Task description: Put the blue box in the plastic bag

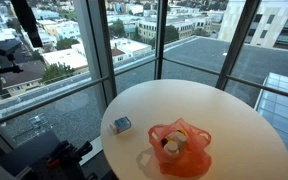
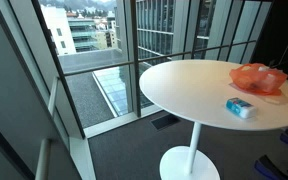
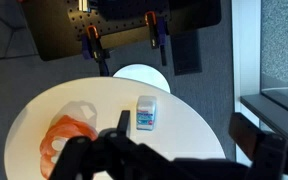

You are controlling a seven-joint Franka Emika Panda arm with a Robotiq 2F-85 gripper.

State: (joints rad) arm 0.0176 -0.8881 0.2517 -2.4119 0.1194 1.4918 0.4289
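Observation:
The blue box (image 1: 121,125) lies flat on the round white table (image 1: 234,120), near its edge, and also shows in the other exterior view (image 2: 240,107). The orange plastic bag (image 1: 181,148) sits beside it, crumpled, with its mouth facing up, also in the other exterior view (image 2: 258,77). In the wrist view the box (image 3: 146,112) lies right of the bag (image 3: 69,135). My gripper (image 3: 184,128) is open and empty, high above the table, with the box just inside its left finger in the picture.
Floor-to-ceiling windows (image 1: 134,50) with dark frames surround the table. The table stands on a white pedestal base (image 2: 189,165). A black stand with orange clamps (image 3: 119,30) sits on the floor beyond the table's edge.

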